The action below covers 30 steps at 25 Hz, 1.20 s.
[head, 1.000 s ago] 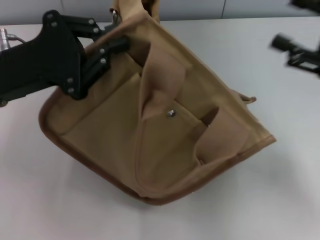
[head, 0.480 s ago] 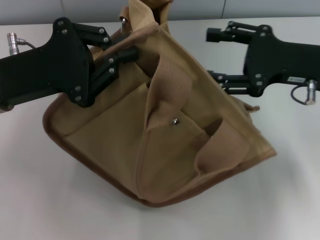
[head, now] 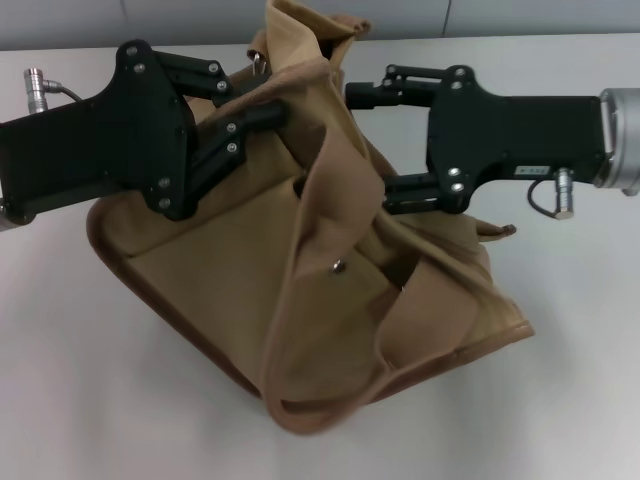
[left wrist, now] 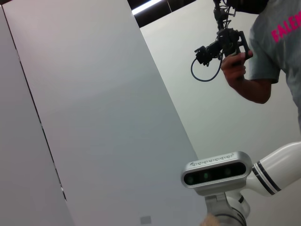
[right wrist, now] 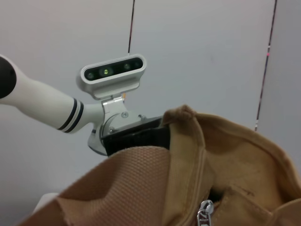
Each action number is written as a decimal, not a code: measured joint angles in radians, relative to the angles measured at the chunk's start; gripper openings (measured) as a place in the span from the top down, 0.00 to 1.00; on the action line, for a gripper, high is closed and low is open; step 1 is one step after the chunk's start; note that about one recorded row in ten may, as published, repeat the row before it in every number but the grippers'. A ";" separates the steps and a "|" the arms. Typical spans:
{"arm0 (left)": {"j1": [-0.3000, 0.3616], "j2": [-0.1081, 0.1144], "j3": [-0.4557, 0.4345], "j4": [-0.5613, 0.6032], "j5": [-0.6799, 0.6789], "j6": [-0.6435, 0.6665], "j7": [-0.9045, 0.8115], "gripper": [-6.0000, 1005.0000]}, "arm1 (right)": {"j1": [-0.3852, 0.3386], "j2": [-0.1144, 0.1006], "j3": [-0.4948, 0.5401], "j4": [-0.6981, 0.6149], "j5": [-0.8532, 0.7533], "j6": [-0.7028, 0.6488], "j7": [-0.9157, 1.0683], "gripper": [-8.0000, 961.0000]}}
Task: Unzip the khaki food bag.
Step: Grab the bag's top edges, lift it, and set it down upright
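On the white table [head: 80,380] the khaki food bag [head: 300,290] is held tilted, its top edge pinched by the left gripper [head: 270,108]. The right gripper [head: 365,140], spread open, is farther from the zipper pull [right wrist: 204,210], which lies just beside the left gripper.

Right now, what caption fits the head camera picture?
Two pincers, left and right, meet at the khaki food bag.

The right gripper [head: 365,140] has swung in against the khaki food bag [head: 300,270].
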 joint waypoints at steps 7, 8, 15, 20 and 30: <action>-0.004 -0.001 0.002 -0.002 0.000 0.003 0.000 0.90 | 0.011 0.001 -0.055 -0.004 0.014 0.047 0.037 0.23; -0.005 -0.001 0.003 -0.004 0.000 0.005 0.000 0.90 | 0.012 0.001 -0.075 -0.004 0.025 0.063 0.043 0.26; -0.006 -0.001 0.014 -0.005 -0.003 0.011 0.000 0.90 | 0.010 0.001 -0.122 -0.008 0.065 0.083 0.049 0.55; -0.005 0.000 0.016 -0.005 -0.003 0.018 0.000 0.90 | 0.008 0.001 -0.155 -0.012 0.069 0.095 0.050 0.72; 0.009 0.000 0.039 -0.001 -0.021 0.025 0.000 0.90 | -0.014 0.002 -0.182 -0.024 0.107 0.146 0.081 0.95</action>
